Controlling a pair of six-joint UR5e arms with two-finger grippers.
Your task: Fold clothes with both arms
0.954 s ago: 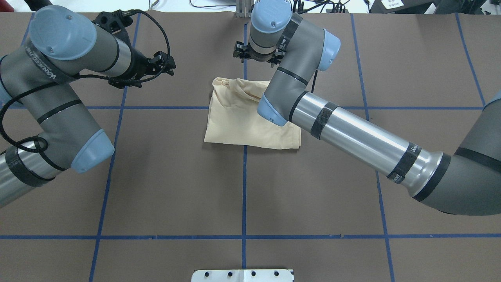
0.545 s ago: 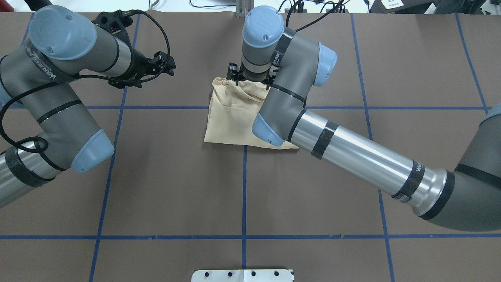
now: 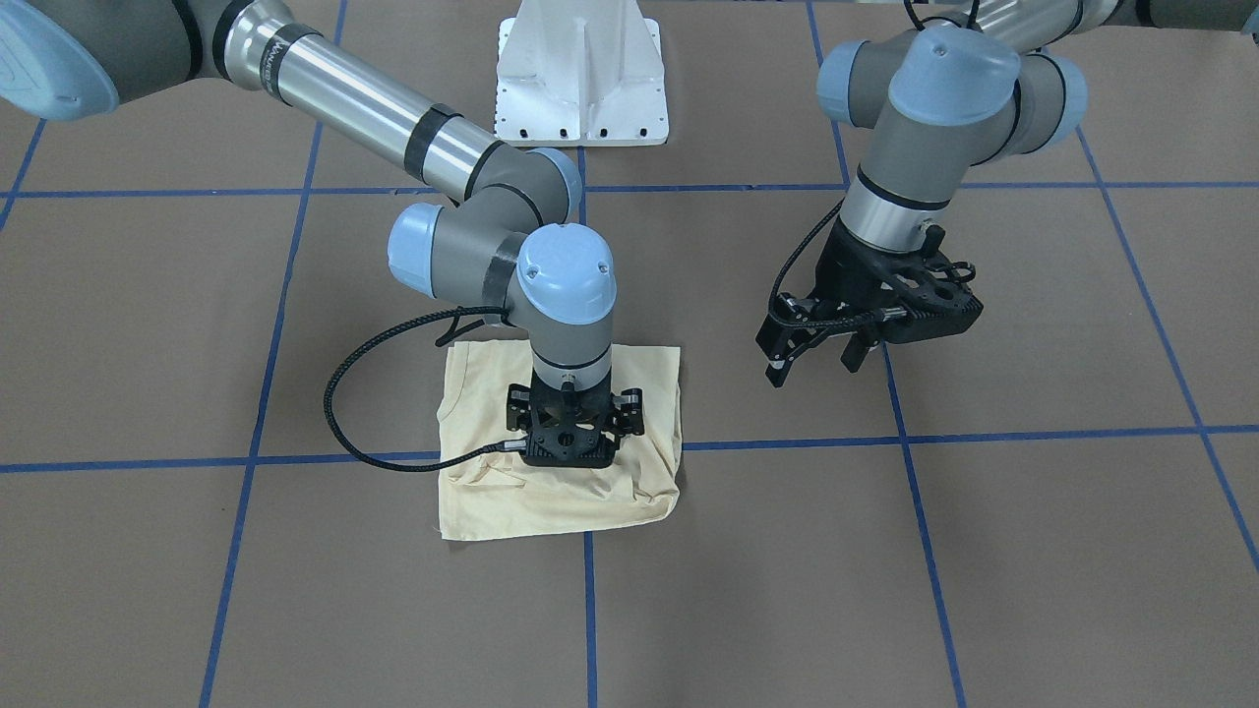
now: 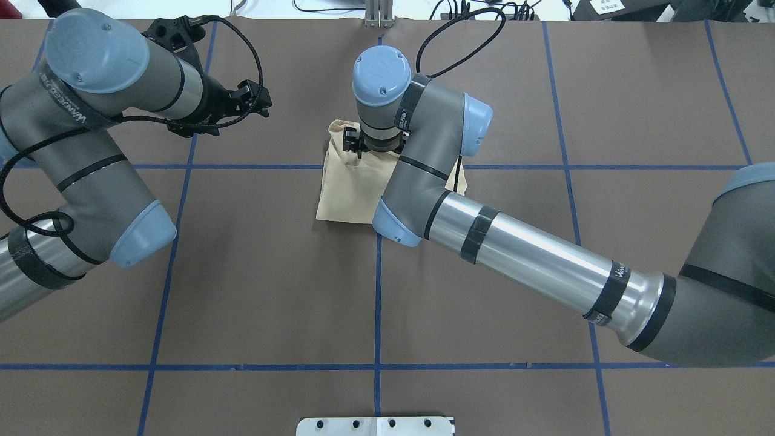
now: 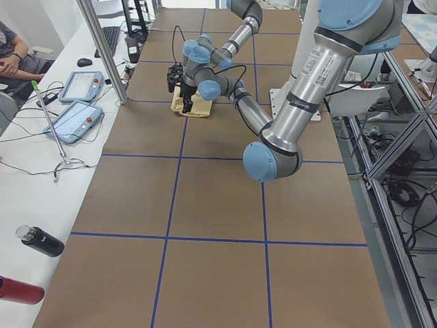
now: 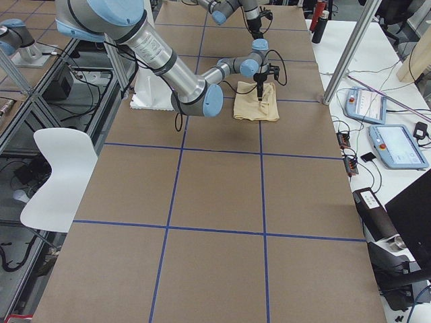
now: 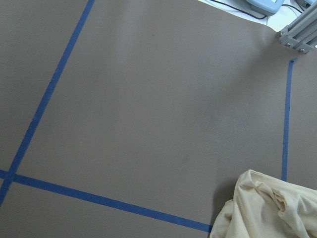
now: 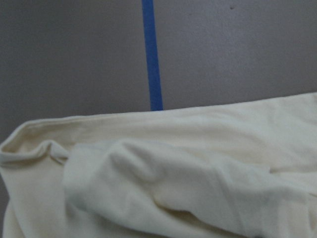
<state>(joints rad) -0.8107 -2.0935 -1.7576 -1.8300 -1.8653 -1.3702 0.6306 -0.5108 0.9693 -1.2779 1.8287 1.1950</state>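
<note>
The clothes are one cream-yellow shirt (image 3: pixel 472 393), folded to a rough square at the table's middle (image 4: pixel 345 194). Its far edge is bunched and wrinkled (image 8: pixel 173 173). My right gripper (image 3: pixel 569 447) points straight down over that bunched far part (image 4: pixel 363 145), close to or on the cloth. It is open. My left gripper (image 3: pixel 814 369) hangs open and empty above bare table, off to the shirt's side (image 4: pixel 257 100). The left wrist view catches only a corner of the shirt (image 7: pixel 267 208).
Brown table cover with a blue tape grid (image 4: pixel 378 303). The white base pedestal (image 3: pixel 582 69) stands at the robot's side. Past the far edge is a white bench with control tablets (image 5: pixel 82 102), bottles (image 5: pixel 41 240), a metal post (image 5: pixel 102 48) and a seated person (image 5: pixel 10 55).
My right arm has pulled back from beyond the shirt's far edge, and its gripper now stands over the bunched cloth. The left arm has not moved.
</note>
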